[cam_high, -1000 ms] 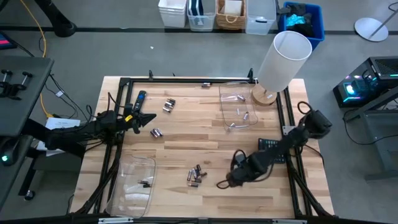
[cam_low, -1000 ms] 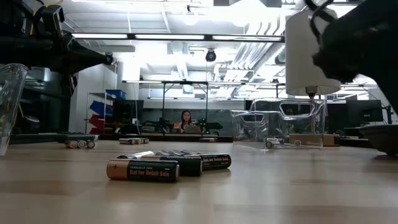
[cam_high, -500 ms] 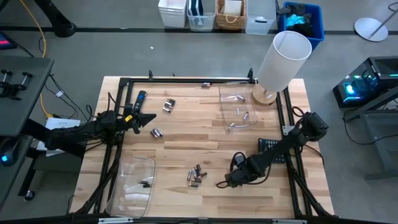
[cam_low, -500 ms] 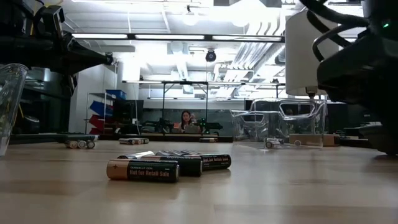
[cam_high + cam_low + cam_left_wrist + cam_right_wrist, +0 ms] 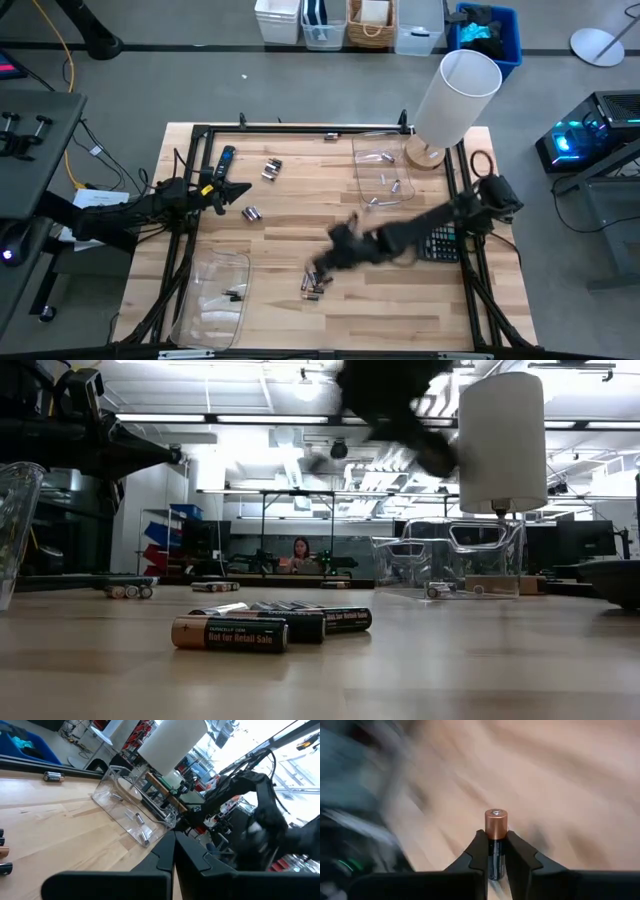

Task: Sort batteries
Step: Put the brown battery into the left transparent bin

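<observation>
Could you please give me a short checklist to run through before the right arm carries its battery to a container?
1. Grip: right gripper is shut on a copper-topped battery, standing upright between the fingers. Ok.
2. Arm position: right gripper is over the middle of the table, above the loose battery cluster. Ok.
3. Left gripper is shut and waits at the table's left side, away from the right arm. Ok.
4. Near-left clear container holds dark batteries. Ok as a target.
5. Far clear container holds silvery batteries. Not ok for this battery.
6. Whether the battery could slip in transit: cannot tell.
</observation>
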`<state>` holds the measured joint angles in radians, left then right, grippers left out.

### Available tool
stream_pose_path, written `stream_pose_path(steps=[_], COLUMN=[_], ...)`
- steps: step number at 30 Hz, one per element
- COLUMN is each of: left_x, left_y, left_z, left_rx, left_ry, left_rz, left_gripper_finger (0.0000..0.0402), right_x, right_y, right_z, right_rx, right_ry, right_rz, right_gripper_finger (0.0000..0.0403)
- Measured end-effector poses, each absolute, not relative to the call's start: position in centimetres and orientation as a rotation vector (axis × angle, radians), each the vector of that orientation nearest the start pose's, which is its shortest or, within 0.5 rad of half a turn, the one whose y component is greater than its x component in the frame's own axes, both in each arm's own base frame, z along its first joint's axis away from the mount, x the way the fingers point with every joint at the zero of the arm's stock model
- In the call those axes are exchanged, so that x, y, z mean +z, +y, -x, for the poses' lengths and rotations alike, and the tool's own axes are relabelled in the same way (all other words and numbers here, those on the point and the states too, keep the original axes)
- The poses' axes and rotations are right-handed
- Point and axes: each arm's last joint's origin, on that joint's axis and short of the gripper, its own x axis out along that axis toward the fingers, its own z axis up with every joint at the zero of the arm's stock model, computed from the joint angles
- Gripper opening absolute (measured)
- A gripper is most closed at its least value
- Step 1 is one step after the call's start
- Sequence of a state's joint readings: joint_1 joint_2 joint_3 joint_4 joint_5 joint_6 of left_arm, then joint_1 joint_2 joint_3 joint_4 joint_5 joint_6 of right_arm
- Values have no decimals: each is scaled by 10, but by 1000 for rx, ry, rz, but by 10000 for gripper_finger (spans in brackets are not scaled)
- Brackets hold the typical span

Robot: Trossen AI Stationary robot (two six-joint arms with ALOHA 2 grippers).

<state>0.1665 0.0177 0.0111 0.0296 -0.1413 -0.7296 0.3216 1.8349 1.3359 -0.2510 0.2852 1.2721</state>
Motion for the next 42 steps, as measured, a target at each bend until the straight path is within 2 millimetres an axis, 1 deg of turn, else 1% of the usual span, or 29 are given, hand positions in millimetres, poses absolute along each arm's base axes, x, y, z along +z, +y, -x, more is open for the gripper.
stream_pose_path(steps=[3,5,7,9,12,16,19,21,22,24,28,31,34,36,38,40,42], left_x=[169,169,169,169,169,169,169,169,169,169,169,169,169,169,169,169,169], left_y=[20,20,20,20,20,20,20,20,20,20,20,20,20,20,20,20,20], left_z=[-96,-96,-96,-96,-96,-96,-96,-96,-96,-96,-96,-96,-96,-96,-96,-96,-96], left_rx=[286,286,287,286,286,286,286,286,287,286,286,286,286,286,286,287,286], left_ry=[-134,-133,-133,-133,-133,-132,-132,-132,-132,-132,-132,-132,-133,-133,-132,-133,-133], left_rz=[723,723,723,723,723,723,723,723,723,723,723,723,723,723,723,723,723], left_gripper_finger=[0,0,0,0,0,0,0,0,0,0,0,0,0,0,0,0,0], right_x=[259,273,280,282,277,263,248,238,237,235,240,240,243,251,265,276,286], right_y=[90,76,70,70,78,94,103,105,105,106,107,109,110,110,108,107,107], right_z=[-419,-440,-460,-479,-506,-538,-556,-566,-570,-575,-576,-574,-574,-572,-566,-557,-544], right_rx=[-368,-319,-256,-193,-98,21,79,96,108,129,141,143,205,272,296,274,216], right_ry=[369,263,234,251,268,293,316,317,316,310,330,352,357,369,398,442,532], right_rz=[-984,-965,-942,-931,-925,-941,-962,-965,-967,-977,-944,-905,-902,-907,-902,-860,-786], right_gripper_finger=[30,30,30,30,30,30,30,31,34,54,122,177,219,233,237,236,232])
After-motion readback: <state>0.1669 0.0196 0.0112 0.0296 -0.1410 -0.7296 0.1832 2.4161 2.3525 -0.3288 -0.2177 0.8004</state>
